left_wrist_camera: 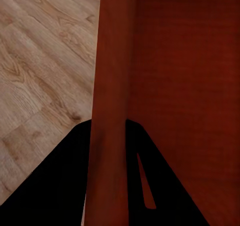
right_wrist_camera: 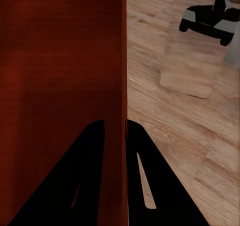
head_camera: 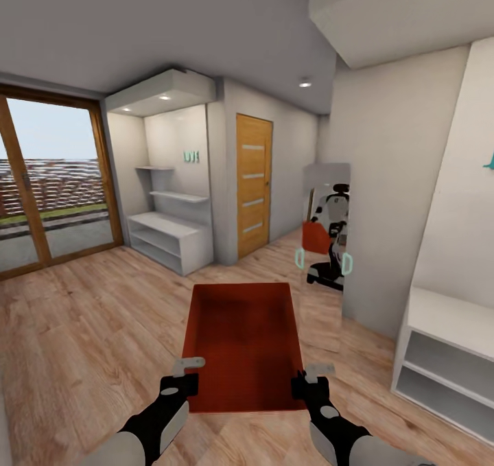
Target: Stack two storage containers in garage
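Observation:
One orange-red storage container [head_camera: 243, 342] is held in front of me over the light wood plank floor of the living room. My left gripper [head_camera: 182, 380] is shut on its left wall [left_wrist_camera: 107, 111], with a finger on each side. On the opposite wall [right_wrist_camera: 123, 76] my right gripper [head_camera: 307, 382] is shut the same way. Both wrist views look along the gripped walls, with the container's inside on one side and wood floor on the other.
A wall mirror [head_camera: 328, 226] ahead right reflects me and the container. A wooden door [head_camera: 253, 184] stands ahead, white shelves [head_camera: 168, 236] to its left, wood-framed glass doors [head_camera: 48, 178] at far left. A white shelf unit [head_camera: 446, 356] is close on my right.

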You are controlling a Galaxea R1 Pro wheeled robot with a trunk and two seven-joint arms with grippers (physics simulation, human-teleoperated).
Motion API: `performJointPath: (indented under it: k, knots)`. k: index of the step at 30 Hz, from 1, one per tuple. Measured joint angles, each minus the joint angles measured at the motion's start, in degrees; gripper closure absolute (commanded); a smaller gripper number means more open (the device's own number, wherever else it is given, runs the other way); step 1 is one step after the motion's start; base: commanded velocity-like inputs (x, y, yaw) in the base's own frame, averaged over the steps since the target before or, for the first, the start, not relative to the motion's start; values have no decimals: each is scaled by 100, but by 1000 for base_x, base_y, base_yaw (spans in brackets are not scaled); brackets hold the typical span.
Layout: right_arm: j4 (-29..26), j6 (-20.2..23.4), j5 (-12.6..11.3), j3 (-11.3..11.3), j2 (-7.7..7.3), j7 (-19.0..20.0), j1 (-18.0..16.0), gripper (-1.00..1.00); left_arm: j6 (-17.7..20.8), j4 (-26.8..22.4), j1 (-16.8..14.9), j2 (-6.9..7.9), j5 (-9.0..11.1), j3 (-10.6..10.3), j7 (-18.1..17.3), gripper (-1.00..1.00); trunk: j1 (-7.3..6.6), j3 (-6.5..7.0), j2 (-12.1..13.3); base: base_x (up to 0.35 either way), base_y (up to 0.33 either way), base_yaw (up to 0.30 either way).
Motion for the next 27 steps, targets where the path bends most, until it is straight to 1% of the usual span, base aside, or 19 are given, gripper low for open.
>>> performJointPath:
  k: [18,21,27]
  knots:
    - [-1,1,-3,-2,1,-1,1,100,0,2,-2,2,3,-7,-2,100,0,0,0,322,0,3]
    - [1,1,-6,1,0,2,0,100,0,0,-1,0,-5,4,-3,100,0,0,0,322,0,142]
    - [3,-4,-13,-1,-8,18,-1,100,0,-1,0,-8,-18,16,2,100,0,0,0,322,0,251]
